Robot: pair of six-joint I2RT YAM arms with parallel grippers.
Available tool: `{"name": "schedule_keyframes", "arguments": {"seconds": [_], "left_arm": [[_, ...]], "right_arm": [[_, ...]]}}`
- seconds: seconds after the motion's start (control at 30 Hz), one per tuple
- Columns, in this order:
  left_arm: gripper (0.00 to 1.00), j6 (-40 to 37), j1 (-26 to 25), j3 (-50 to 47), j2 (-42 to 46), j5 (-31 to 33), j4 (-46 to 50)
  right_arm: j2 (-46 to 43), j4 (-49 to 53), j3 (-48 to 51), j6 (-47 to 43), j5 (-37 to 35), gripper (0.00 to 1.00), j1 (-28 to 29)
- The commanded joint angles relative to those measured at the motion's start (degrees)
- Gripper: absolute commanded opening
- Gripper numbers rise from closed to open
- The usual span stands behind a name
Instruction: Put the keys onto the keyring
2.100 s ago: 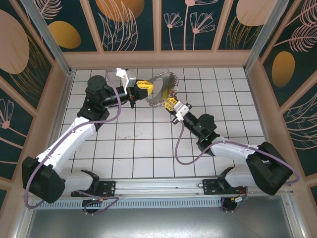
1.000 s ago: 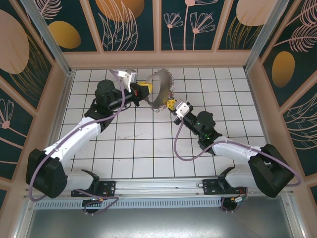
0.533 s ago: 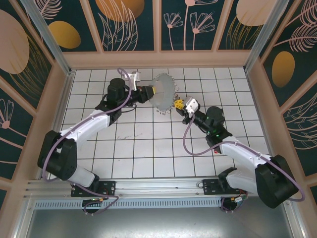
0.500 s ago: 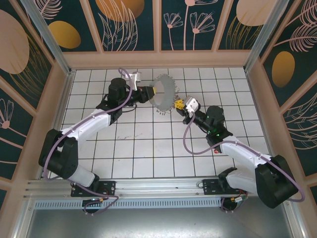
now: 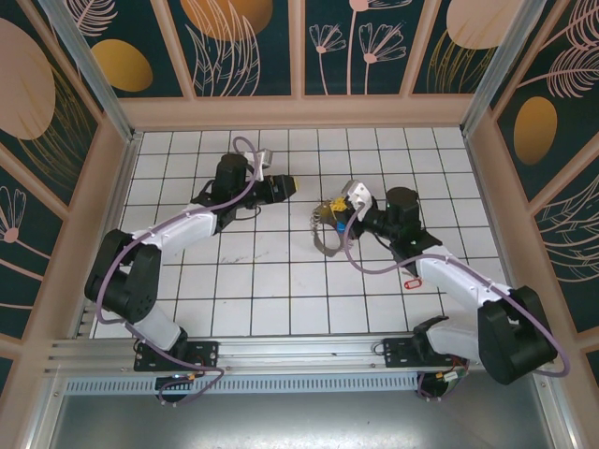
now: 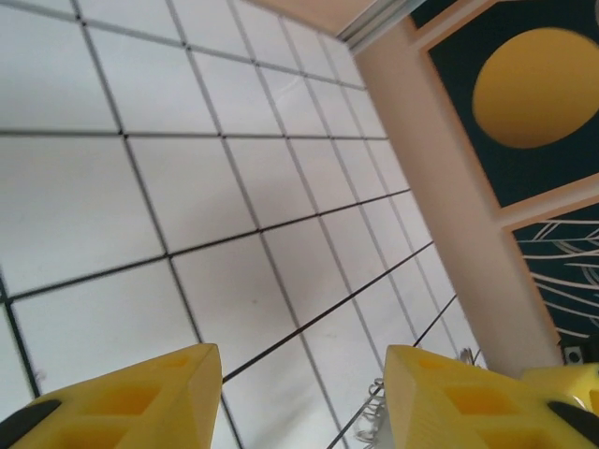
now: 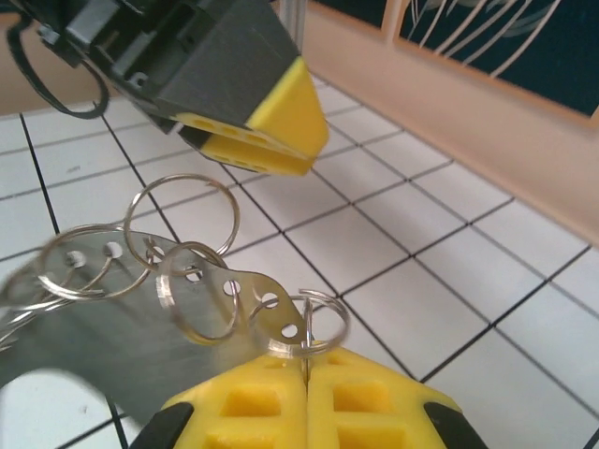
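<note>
Yellow fingers (image 7: pixel 253 402) of the right gripper (image 7: pixel 307 374) press together on the edge of the keyring (image 7: pixel 234 281), pinching its flat silvery band just where a thin wire loop passes through. Seen from the right wrist, the band is a dull grey metal strip, curved and punched with a row of small round holes, and bright wire loops (image 7: pixel 180 177) hang through several of them, overlapping one another. From above, the keyring (image 5: pixel 318 234) curves down and to the left from the right gripper (image 5: pixel 335 208), over the middle of the white tiled floor (image 5: pixel 271 281). The left gripper (image 5: pixel 281 185) sits close by, apart from the ring. Its fingers (image 6: pixel 140 402) are spread wide with nothing between them. A small red tag (image 5: pixel 409 283) lies on the tiles beside the right forearm, too small to make out.
</note>
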State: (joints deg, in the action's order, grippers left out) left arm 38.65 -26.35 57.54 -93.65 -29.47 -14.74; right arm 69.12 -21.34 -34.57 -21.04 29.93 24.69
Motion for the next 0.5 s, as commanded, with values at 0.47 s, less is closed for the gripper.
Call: {"name": "schedule_keyframes", "arguments": {"seconds": [0.47], "left_arm": [[0.47, -4.5, 0.3, -7.9, 3.8, 8.6, -8.6]], "right_arm": [[6.9, 11.4, -6.3, -27.8, -24.5, 0.00, 14.3]]}}
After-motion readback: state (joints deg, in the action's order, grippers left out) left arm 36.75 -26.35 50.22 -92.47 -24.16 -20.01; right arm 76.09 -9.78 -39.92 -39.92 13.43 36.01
